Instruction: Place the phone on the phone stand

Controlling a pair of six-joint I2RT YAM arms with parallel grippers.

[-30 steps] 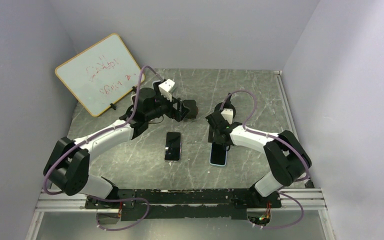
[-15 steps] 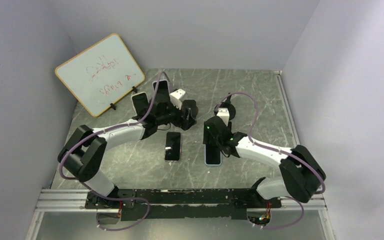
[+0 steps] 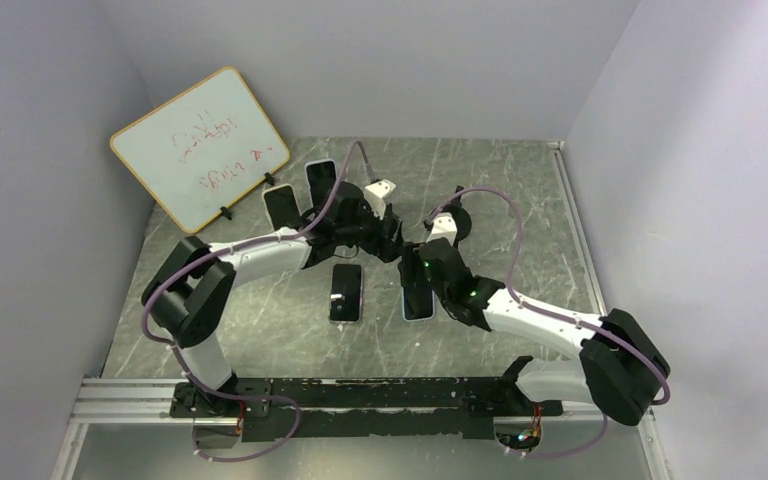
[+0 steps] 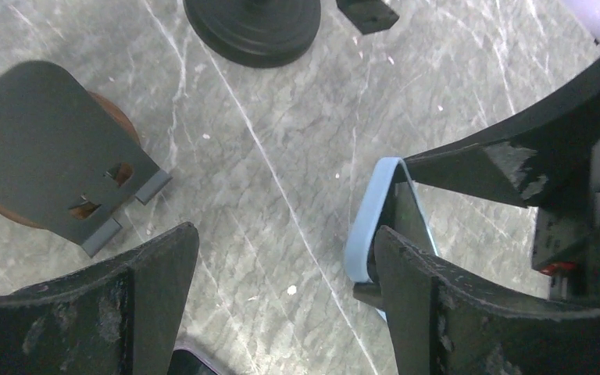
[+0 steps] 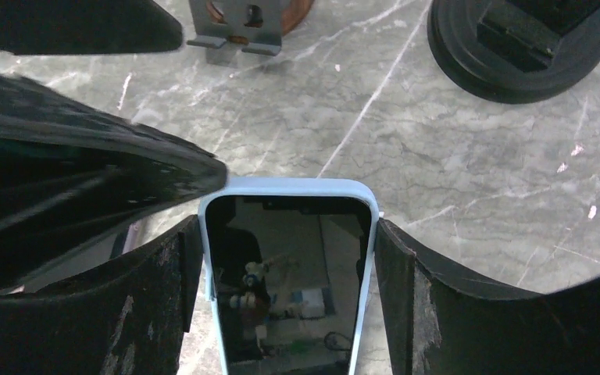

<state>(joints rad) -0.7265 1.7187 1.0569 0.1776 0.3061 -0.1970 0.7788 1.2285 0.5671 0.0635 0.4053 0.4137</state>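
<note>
While the right tool (image 5: pixel 289 234) clamps the blue phone (image 5: pixel 287 273) by its long edges, screen up, the pair sits around the middle of the bench (image 3: pixel 530 190). From the left wrist view the phone's far end looks tilted up; whether its near end touches the bench I cannot tell.

The left tool (image 4: pixel 285 234) hangs wide open with nothing in it, just beyond the phone toward the far edge. One of its fingers (image 5: pixel 101 168) lies right beside the phone's far left corner and crowds the space ahead of it.

The stand (image 4: pixel 47 148), a dark tilted plate with two small lips on a brown base, stands past that finger toward the far edge, and nothing rests on it. A round stand (image 5: pixel 523 47) with a black disc base stands to its right, well apart from the phone.

A black phone (image 3: pixel 346 292) lies flat just left of the blue one. Two upright phones (image 3: pixel 281 207) stand further toward the far left corner, in front of a whiteboard (image 3: pixel 200 145) that leans against the left wall.
</note>
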